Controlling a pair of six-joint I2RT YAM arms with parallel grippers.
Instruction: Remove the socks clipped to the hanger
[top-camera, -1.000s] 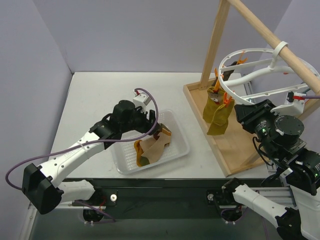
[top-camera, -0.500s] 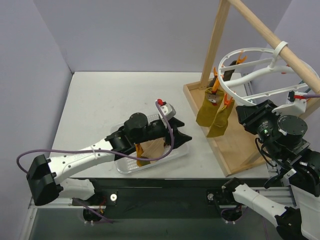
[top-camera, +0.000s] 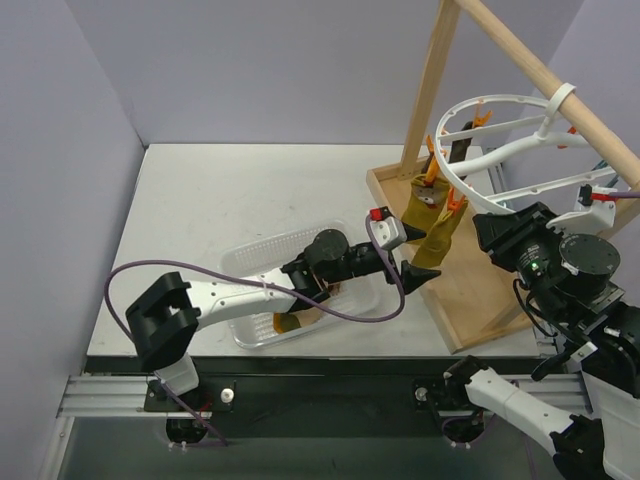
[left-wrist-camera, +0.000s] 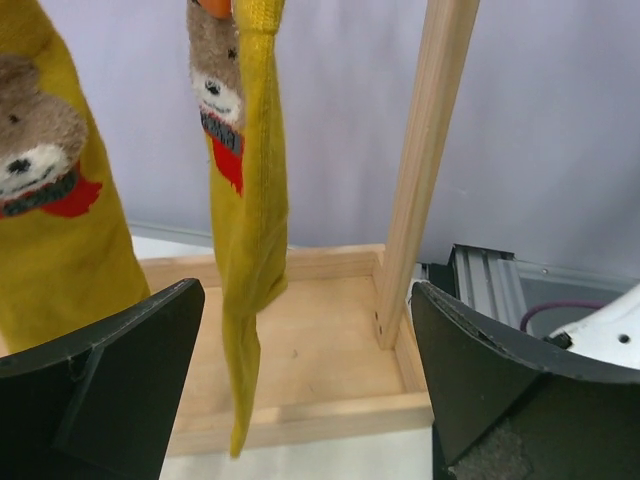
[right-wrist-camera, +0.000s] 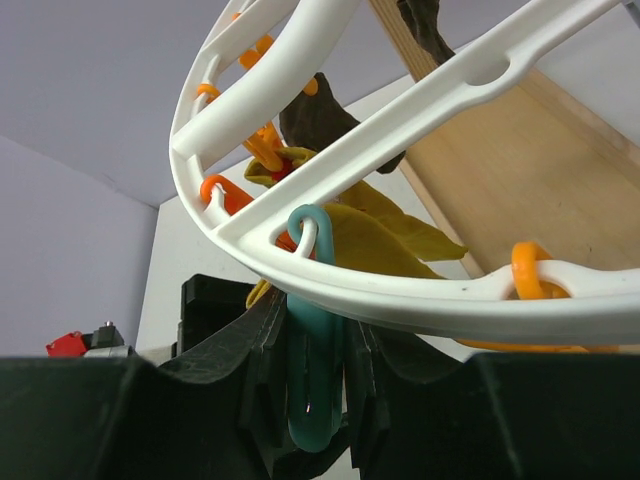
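**Wide-open pincer meets socks under the hanger**

Two mustard socks (top-camera: 432, 224), each showing a bear face, hang by orange clips (top-camera: 455, 198) from the left rim of the white hanger (top-camera: 520, 100), which hooks over the pole of a wooden frame (top-camera: 432, 80). A dark sock (top-camera: 457, 152) is clipped to the same rim, a little farther back.

The left pincer (top-camera: 412, 258) is stretched out below the hanger, just beside the mustard pair. Its jaws are spread wide and hold nothing. In the left wrist view, one sock (left-wrist-camera: 250, 200) dangles in the gap between the fingers (left-wrist-camera: 110, 380), apart from both, and the other hangs over the left finger.

The right pincer (top-camera: 494, 222) sits at the hanger's near rim. In the right wrist view its jaws are drawn in close on either side of a teal clip (right-wrist-camera: 312, 300) hanging from the ring, and appear to grip it.

Well to the left of the hanger, a clear tray (top-camera: 250, 262) on the white counter (top-camera: 220, 200) holds another sock (top-camera: 300, 305), lying crumpled.
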